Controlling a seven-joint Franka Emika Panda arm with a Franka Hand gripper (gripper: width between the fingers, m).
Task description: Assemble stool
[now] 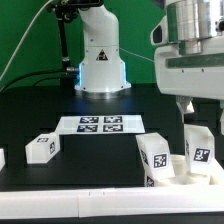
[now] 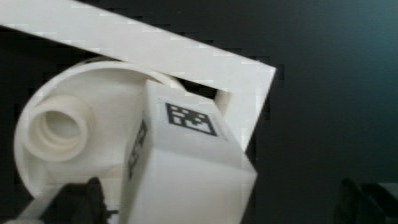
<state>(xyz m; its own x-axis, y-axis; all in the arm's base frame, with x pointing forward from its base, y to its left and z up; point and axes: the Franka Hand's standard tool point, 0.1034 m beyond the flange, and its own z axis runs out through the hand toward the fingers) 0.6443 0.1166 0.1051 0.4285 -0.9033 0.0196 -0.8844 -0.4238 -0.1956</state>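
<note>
seat partly behind leg, fingers blurred

You are looking at smooth white plastic with a soft sheen on the seat and on the leg, whose tag is flat black-and-white print. The bench under them is matt black. The marker board is matt white with printed squares, and the arm base is a glossy white shell.
</note>
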